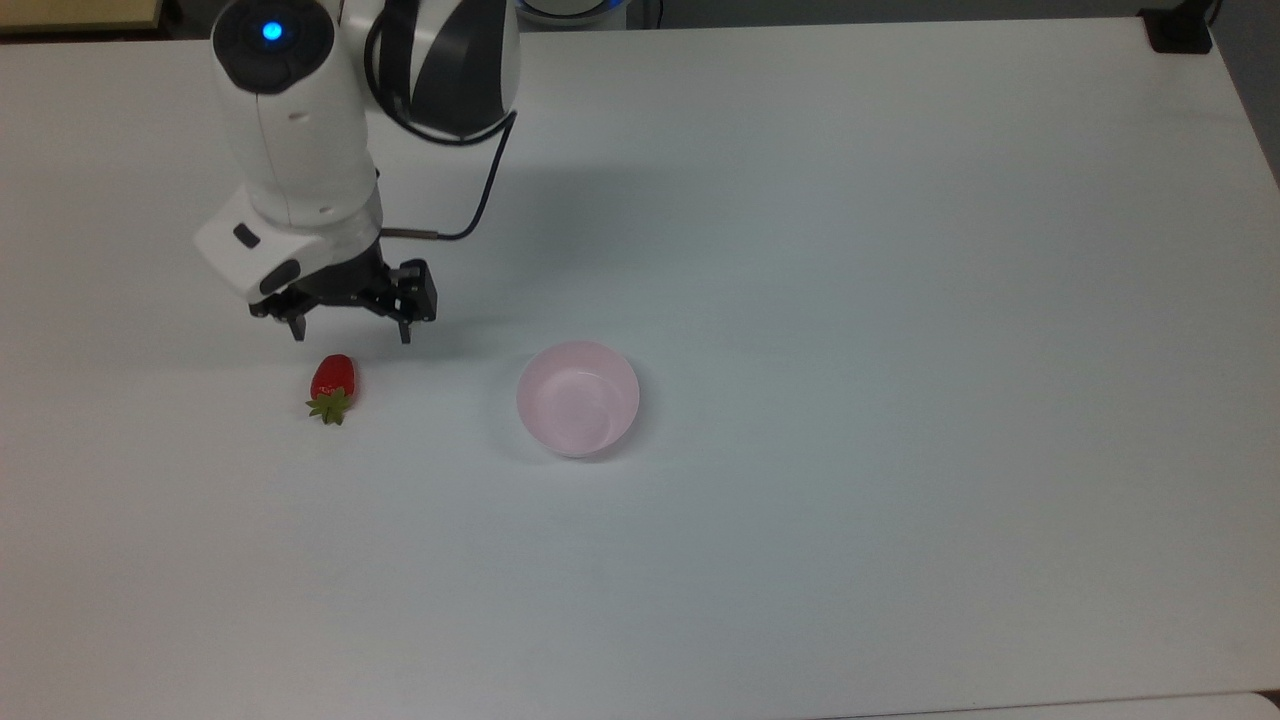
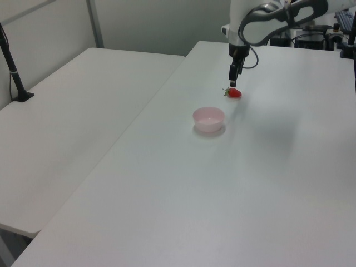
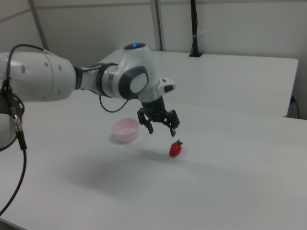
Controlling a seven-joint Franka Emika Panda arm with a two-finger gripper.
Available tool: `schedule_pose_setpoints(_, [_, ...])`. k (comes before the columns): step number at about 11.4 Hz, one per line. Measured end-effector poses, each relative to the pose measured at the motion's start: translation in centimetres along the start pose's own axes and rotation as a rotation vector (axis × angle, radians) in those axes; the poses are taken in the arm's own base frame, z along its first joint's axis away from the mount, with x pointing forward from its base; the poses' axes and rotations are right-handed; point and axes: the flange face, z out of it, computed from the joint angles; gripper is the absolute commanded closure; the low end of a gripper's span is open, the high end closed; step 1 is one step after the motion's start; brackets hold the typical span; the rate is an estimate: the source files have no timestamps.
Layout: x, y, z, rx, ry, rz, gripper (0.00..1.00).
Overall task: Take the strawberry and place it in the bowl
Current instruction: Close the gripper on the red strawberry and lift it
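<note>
Black two-finger pincer (image 1: 350, 336) spread wide, empty, hanging above small glossy red strawberry (image 1: 332, 387) for straddling grasp. Pale pink round bowl (image 1: 578, 398) waits empty nearby on white bench (image 1: 900, 300).

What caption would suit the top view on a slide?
Open gripper hovers just beyond the strawberry lying on the white table, with the empty pink bowl waiting to the top view's right.
</note>
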Motion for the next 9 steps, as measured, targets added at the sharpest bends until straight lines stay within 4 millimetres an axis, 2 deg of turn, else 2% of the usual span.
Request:
schedule_pose_setpoints(5, [0.6, 1.3, 4.7, -0.010, 0.046, 0.038, 0.18])
schedule_pose_setpoints(7, [1.0, 1.2, 6.6, -0.013, 0.067, 0.052, 0.23])
schedule_pose_setpoints(8, [1.0, 1.1, 7.3, -0.013, 0.068, 0.055, 0.32])
schedule_pose_setpoints(9, [0.9, 1.2, 7.8, -0.013, 0.066, 0.058, 0.48])
